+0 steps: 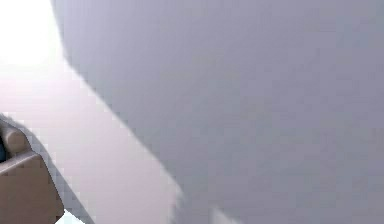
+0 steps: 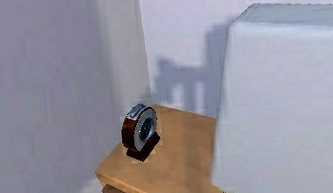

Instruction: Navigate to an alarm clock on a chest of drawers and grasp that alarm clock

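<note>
The round alarm clock (image 2: 140, 129) stands upright on the wooden chest of drawers (image 2: 176, 169), by its edge at the arm side view's left, with a large white block (image 2: 290, 94) near. How the fingers stand cannot be told.

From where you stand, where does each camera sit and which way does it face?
Forward view: on the robot, looking ahead and somewhat down at a plain grey wall, with a brown blocky object at its lower left corner.
Arm side view: fixed on the body, looking sideways at a round dark-red, silver-rimmed alarm clock on a light wooden chest of drawers.
Shared: probably that grey wall.
</note>
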